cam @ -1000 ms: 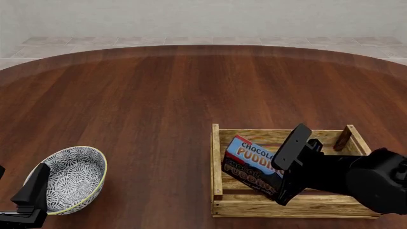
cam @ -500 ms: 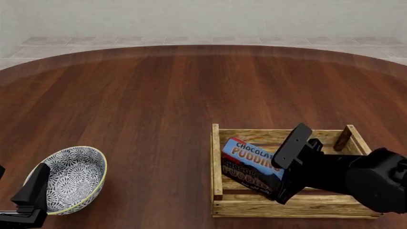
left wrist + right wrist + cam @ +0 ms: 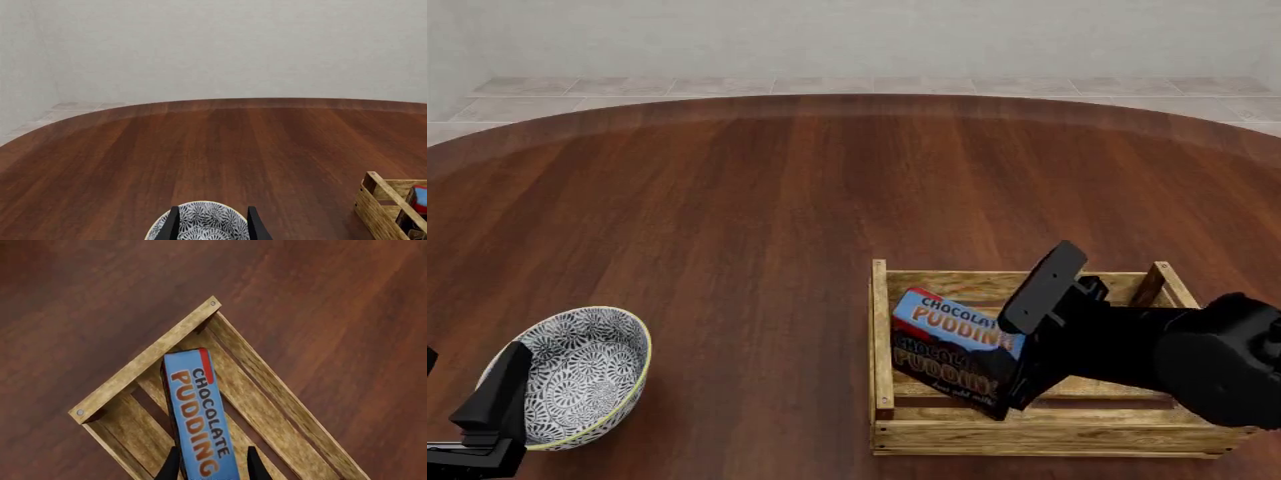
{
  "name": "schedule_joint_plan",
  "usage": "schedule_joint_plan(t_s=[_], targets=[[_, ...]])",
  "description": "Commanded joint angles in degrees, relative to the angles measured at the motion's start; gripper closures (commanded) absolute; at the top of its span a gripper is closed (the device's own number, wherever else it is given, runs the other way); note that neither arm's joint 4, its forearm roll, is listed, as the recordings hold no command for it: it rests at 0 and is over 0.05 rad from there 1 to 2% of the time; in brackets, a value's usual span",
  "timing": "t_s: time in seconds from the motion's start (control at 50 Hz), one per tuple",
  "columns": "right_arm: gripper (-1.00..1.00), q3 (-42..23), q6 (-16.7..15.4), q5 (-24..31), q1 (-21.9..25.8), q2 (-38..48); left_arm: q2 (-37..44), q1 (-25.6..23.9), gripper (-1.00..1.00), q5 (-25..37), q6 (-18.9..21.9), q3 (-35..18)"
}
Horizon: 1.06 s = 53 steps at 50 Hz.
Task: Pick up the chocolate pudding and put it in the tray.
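The right hand point(image 3: 1014, 372) has let go of the blue-and-brown chocolate pudding carton point(image 3: 952, 350) inside the light wooden slatted tray point(image 3: 881, 330). The left hand point(image 3: 211, 229) hangs open, holding nothing.

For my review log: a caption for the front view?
Right gripper rises from pudding box in wooden crate; patterned bowl sits left.

Wooden table point(image 3: 761, 200): tray point(image 3: 882, 400), bowl point(image 3: 585, 370).

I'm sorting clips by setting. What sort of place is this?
Likely a simulated tabletop test scene, not a real room: a bare round wooden table against a plain wall and tiled floor, holding only a slatted tray, a patterned bowl and a chocolate pudding carton.
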Motion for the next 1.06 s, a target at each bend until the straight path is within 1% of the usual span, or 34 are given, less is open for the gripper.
schedule_joint_plan(t_s=[0.02, 0.12, 0.28, 0.36, 0.4, 0.44, 0.48, 0.5, 0.52, 0.54, 0.58, 0.6, 0.62, 0.64, 0.66, 0.68, 0.7, 0.74, 0.78, 0.8, 0.86, 0.92, 0.98, 1.0, 1.06], targets=[[-1.0, -2.56, -0.04, 3.04, 0.02, -2.01, 0.0, 0.0, -1.0, 0.0, -0.02, 0.0], [-1.0, -3.84, 0.16, 4.89, 0.21, -3.62, 0.0, 0.0, -1.0, 0.0, 0.0, 0.0], [-1.0, -5.85, -0.99, 7.64, 0.02, -5.84, 0.0, 0.0, -1.0, 0.0, 0.0, 0.0], [-1.0, -7.58, -2.51, 10.28, -0.25, -8.03, -0.01, 0.0, -1.0, 0.0, 0.0, 0.0], [-1.0, -8.5, -3.5, 11.25, -1.22, -8.84, 0.0, -0.01, -1.0, 0.0, -0.01, 0.0], [-1.0, -8.91, -3.28, 12.04, -0.73, -9.46, 0.0, 0.0, -1.0, 0.0, 0.0, 0.0], [-1.0, -9.57, -4.49, 12.77, -1.82, -10.62, 0.01, 0.02, -1.0, 0.0, 0.0, 0.0], [-1.0, -9.98, -4.31, 13.59, -1.41, -11.16, 0.0, 0.01, -1.0, 0.0, 0.0, 0.0], [-1.0, -10.32, -4.92, 14.49, -1.39, -12.36, 0.01, 0.0, -1.0, 0.0, 0.0, 0.0], [-1.0, -10.78, -5.54, 14.78, -2.24, -13.0, 0.0, 0.01, -1.0, 0.0, 0.0, 0.0], [-1.0, -11.33, -5.52, 15.56, -2.15, -13.56, 0.0, 0.0, -1.0, 0.0, 0.0, 0.0], [-1.0, -11.67, -6.66, 16.41, -2.45, -14.9, 0.0, 0.0, -1.0, 0.0, 0.0, 0.0], [-1.0, -13.06, -7.14, 17.72, -3.11, -16.53, -0.01, 0.01, -1.0, 0.0, 0.01, 0.0], [-1.0, -13.07, -7.14, 17.74, -3.11, -16.54, -0.01, 0.01, -1.0, 0.0, 0.01, 0.0], [-1.0, -13.76, -7.68, 19.09, -2.66, -18.05, 0.0, 0.0, -1.0, 0.0, -0.01, 0.0], [-1.0, -14.09, -8.43, 19.67, -3.17, -18.99, 0.01, -0.01, -1.0, 0.0, 0.01, 0.0], [-1.0, -14.75, -8.51, 20.32, -3.5, -19.75, -0.01, 0.0, -1.0, 0.0, 0.01, 0.0], [-1.0, -14.85, -10.01, 21.77, -3.51, -21.88, 0.0, 0.0, -1.0, 0.0, 0.0, 0.0], [-1.0, -14.85, -10.01, 21.77, -3.51, -21.88, 0.0, 0.0, -1.0, 0.0, 0.0, 0.0], [-1.0, -15.69, -10.29, 23.29, -3.45, -23.52, 0.0, 0.01, -1.0, 0.0, -0.01, 0.0], [-1.0, -16.01, -12.28, 24.92, -4.33, -26.34, 0.0, 0.0, -1.0, 0.0, -0.01, 0.0], [-1.0, -17.08, -12.72, 26.56, -4.49, -28.27, 0.0, 0.0, -1.0, 0.0, 0.01, 0.0], [-1.0, -18.99, -13.51, 29.0, -5.79, -31.43, 0.0, -0.01, -1.0, 0.0, 0.0, 0.0], [-1.0, -19.23, -14.23, 29.61, -6.49, -32.63, 0.0, 0.0, -1.0, 0.0, 0.01, 0.0], [-1.0, -20.47, -14.07, 31.58, -6.94, -35.09, 0.0, 0.0, -1.0, 0.0, 0.0, 0.0]])
